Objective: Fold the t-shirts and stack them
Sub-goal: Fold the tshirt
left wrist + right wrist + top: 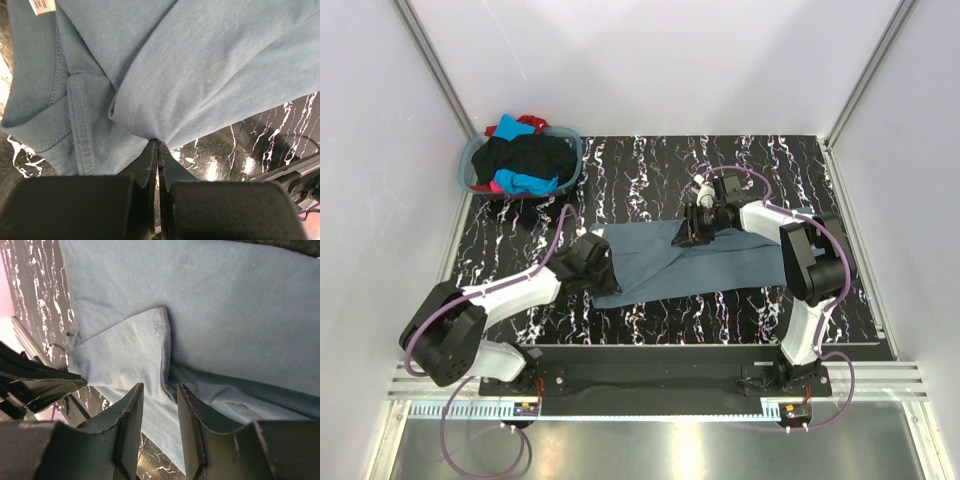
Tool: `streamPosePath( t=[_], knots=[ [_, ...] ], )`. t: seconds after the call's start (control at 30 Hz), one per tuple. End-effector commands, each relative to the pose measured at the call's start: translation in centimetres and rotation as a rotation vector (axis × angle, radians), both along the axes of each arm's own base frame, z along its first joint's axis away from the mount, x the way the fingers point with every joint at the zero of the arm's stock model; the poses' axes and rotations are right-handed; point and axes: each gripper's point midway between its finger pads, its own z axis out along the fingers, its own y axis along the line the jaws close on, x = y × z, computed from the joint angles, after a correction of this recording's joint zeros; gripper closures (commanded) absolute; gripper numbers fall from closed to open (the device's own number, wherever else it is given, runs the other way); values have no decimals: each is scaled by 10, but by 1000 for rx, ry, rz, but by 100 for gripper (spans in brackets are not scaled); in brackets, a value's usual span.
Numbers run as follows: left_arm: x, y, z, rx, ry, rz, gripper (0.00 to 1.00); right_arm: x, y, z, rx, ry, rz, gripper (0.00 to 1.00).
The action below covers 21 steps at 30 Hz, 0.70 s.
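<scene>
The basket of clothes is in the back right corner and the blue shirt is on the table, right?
Not quite. The basket sits in the back left corner, as the top view shows. The blue shirt does lie on the table.

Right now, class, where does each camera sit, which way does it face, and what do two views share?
Top external: above and behind, facing down on the table; left arm, right arm show.
Left wrist: looks along the left gripper, shut on the blue-grey t-shirt.
Right wrist: looks along the right gripper, open over a sleeve.
Shared: that t-shirt.
</scene>
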Motion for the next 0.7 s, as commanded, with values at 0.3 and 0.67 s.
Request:
streamPosePath(
  t=[0.3, 0.67],
  knots=[
    [18, -9, 27, -17, -79, 3, 100, -5, -2, -15, -92, -20, -1, 60],
    [20, -1, 40, -2, -105, 34, 100, -2, -1, 27, -58, -83, -40, 100]
  ],
)
